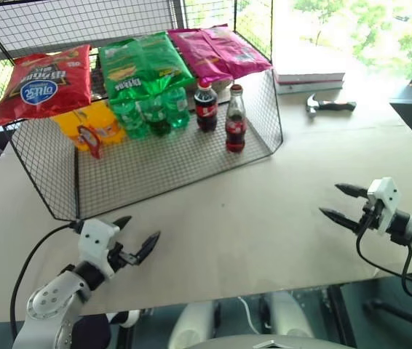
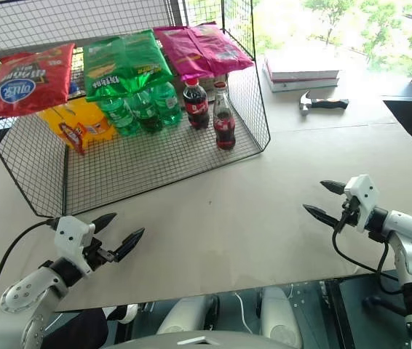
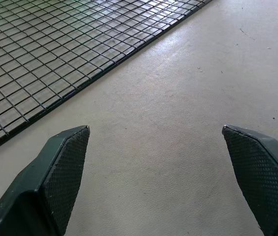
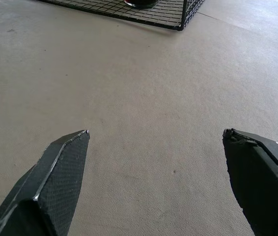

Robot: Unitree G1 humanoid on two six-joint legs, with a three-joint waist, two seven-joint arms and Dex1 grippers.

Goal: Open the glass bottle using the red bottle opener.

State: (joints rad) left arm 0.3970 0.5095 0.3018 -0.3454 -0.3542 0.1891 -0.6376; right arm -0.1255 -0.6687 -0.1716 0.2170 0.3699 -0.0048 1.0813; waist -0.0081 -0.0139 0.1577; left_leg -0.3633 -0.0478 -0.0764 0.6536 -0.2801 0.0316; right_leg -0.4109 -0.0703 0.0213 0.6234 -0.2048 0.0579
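Observation:
The glass bottle (image 1: pixel 236 120), slim with dark liquid and a red label, stands upright near the front right corner of the wire basket (image 1: pixel 155 174). The red bottle opener (image 1: pixel 89 140) leans in front of a yellow bag at the basket's left side. My left gripper (image 1: pixel 140 229) hovers open over the table near the basket's front left corner, its fingers wide apart around bare table in the left wrist view (image 3: pixel 154 129). My right gripper (image 1: pixel 330 200) is open too, low at the right and well away from the basket, with nothing between its fingers (image 4: pixel 154 132).
A plastic cola bottle (image 1: pixel 206 107) with a red cap stands just left of the glass bottle, with green bottles (image 1: pixel 151 110) beside it. Snack bags (image 1: pixel 144 62) lie along the basket's back. A hammer (image 1: pixel 330 105) and stacked books (image 1: pixel 309 76) lie at the far right.

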